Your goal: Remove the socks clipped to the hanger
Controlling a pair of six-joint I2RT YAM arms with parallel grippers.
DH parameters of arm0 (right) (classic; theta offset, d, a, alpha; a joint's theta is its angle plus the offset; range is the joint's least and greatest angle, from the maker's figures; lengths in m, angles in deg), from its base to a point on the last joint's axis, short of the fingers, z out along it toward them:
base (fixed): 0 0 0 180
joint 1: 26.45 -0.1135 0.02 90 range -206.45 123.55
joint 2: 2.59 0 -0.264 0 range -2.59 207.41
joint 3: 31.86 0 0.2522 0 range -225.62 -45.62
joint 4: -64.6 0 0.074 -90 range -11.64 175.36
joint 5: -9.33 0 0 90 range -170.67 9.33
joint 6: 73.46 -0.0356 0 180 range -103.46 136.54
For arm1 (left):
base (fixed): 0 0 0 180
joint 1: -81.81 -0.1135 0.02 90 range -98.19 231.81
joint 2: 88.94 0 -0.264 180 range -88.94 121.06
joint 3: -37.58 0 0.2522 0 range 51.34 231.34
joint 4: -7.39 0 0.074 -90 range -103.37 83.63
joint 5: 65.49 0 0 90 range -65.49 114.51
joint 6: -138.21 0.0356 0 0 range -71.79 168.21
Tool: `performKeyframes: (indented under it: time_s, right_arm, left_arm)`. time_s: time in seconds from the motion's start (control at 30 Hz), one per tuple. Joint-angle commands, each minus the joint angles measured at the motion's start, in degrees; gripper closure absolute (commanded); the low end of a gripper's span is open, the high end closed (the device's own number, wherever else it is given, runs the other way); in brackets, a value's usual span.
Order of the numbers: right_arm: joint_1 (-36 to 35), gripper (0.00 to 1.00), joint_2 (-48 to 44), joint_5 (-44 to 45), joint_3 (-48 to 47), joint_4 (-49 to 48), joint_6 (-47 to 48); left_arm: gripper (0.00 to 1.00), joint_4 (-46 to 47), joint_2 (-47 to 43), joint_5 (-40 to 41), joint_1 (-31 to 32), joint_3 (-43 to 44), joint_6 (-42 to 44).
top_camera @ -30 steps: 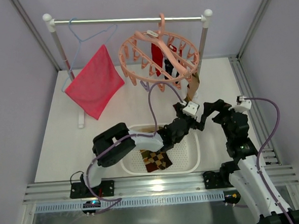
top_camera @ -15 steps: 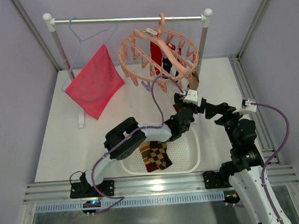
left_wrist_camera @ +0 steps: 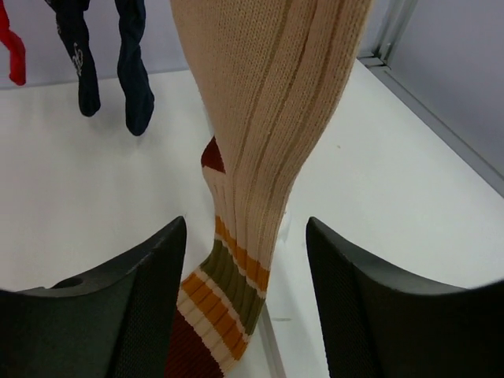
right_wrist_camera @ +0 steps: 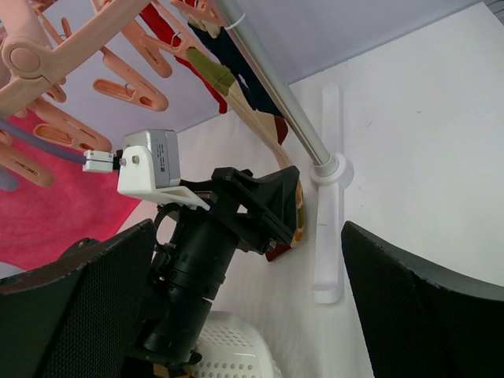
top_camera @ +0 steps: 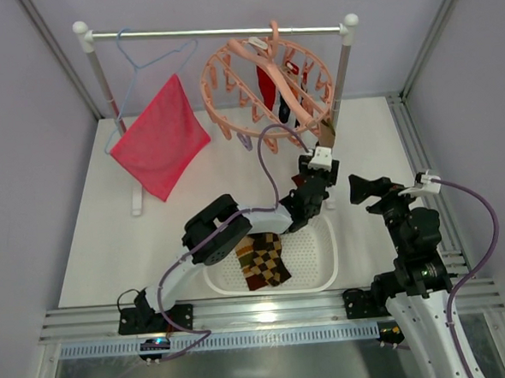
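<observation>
Socks (top_camera: 266, 84) still clipped to the salmon-pink ring hanger (top_camera: 229, 113), hung by its hook from the rail (top_camera: 217, 33) at the back right of the table (top_camera: 93, 242). Ring tipped a little differently from a second ago.

On the hanger: red sock (left_wrist_camera: 9, 55), navy socks (left_wrist_camera: 134, 79) beside it, and tan striped sock (left_wrist_camera: 268, 118) at the right edge, close to the rail's right post.

Tan striped sock dangling straight down between the fingers (left_wrist_camera: 118, 307) of the left gripper (left_wrist_camera: 244, 236). Ribbed tan leg above, then green, orange and dark red bands at the bottom. Jaws parted, one finger on each side of the fabric, not clamped on it.

Left gripper moved since a second ago, from over the basket (top_camera: 330, 261) rim to the lower end of that sock.

Right gripper (right_wrist_camera: 246, 228) spread wide and holding nothing. Still near the left wrist it was just beside a second ago. Left arm and the hanger's clips framed between its fingers in the right wrist view.

Argyle sock (top_camera: 264, 264) lying in the white basket at the near edge, same place as before.

Pink cloth (top_camera: 160, 147) hanging at the left end of the rail, unchanged.
</observation>
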Motion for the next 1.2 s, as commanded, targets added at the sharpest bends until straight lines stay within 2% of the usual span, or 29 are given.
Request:
performKeyframes:
  time_s: [0.0, 0.07, 0.1, 0.17, 0.2, 0.23, 0.5, 0.63, 0.7, 0.73, 0.77, 0.83, 0.93, 0.97, 1.03, 1.07, 1.1, 1.17]
  right_arm:
    - [-0.25, 0.0, -0.54, -0.57, -2.52, 0.28, 0.78]
    - [-0.25, 0.0, -0.89, -0.22, -2.61, 0.63, 1.04]
    - [-0.25, 0.0, -0.98, -0.13, -2.78, 0.98, 1.31]
    - [-0.25, 0.0, -0.98, 0.22, -2.87, 1.16, 1.57]
    - [-0.16, 0.0, -0.98, 0.22, -2.87, 1.07, 1.57]
    - [-0.24, 0.0, -1.07, 0.31, -2.87, 1.07, 1.49]
    - [-0.25, 0.0, -0.36, 0.31, -2.35, 0.54, 1.57]
    - [-0.25, 0.0, 1.39, 0.31, -1.47, -1.04, 1.84]
    - [-0.16, 0.0, 2.62, 0.57, -1.11, -1.48, 2.01]
    - [-0.16, 0.0, 2.8, 0.66, -1.02, -1.48, 2.1]
    - [-0.16, 0.0, 2.98, 0.75, -1.02, -1.48, 2.19]
    - [-0.25, 0.0, 2.54, 1.1, -1.11, -1.22, 2.54]
    - [-0.16, 0.0, 1.57, 1.54, -1.38, -0.52, 2.98]
    - [-0.24, 0.0, 1.31, 1.63, -1.46, -0.43, 3.07]
    - [-0.16, 0.0, 1.05, 1.72, -1.46, -0.25, 3.24]
    - [-0.16, 0.0, 0.96, 1.72, -1.46, -0.08, 3.42]
    - [-0.24, 0.0, 0.96, 1.72, -1.55, -0.07, 3.42]
    - [-0.24, 0.0, 0.69, 1.71, -1.64, 0.19, 3.77]
  left_arm:
    - [0.41, 2.35, 1.43, 2.54, -0.21, 2.97, 0.39]
    - [0.53, 3.14, 1.52, 2.54, -0.21, 2.8, 0.57]
    - [0.68, 3.49, 1.52, 2.63, -0.21, 2.71, 0.65]
    - [0.83, 4.72, 1.69, 3.24, -0.21, 2.53, 1.35]
    - [0.96, 5.16, 1.69, 3.76, -0.21, 2.36, 1.88]
    - [1.0, 5.6, 1.35, 3.86, -0.21, 1.57, 2.23]
    - [1.0, 13.94, -2.61, 4.91, 2.06, -6.95, 4.95]
    - [1.0, 23.25, -0.86, 9.47, 7.25, -7.14, 18.46]
    - [0.99, 23.97, 0.46, 10.79, 9.53, -5.56, 21.04]
    - [0.98, 23.89, 0.81, 11.32, 10.06, -5.12, 22.18]
    - [0.91, 23.62, 1.08, 12.2, 10.59, -4.59, 22.27]
    - [0.83, 22.75, 1.69, 13.17, 10.69, -3.45, 21.84]
    - [0.52, 20.64, 3.01, 13.96, 10.6, -0.65, 22.8]
    - [0.33, 18.98, 3.53, 14.83, 10.51, 0.5, 24.28]
    - [0.22, 18.44, 5.46, 15.89, 10.42, 4.44, 26.22]
    - [0.1, 18.61, 6.08, 16.77, 10.16, 5.6, 27.27]
    - [0.04, 18.7, 6.44, 17.73, 9.9, 6.39, 28.5]
    - [0.0, 17.91, 6.62, 18.44, 8.76, 7.72, 28.43]
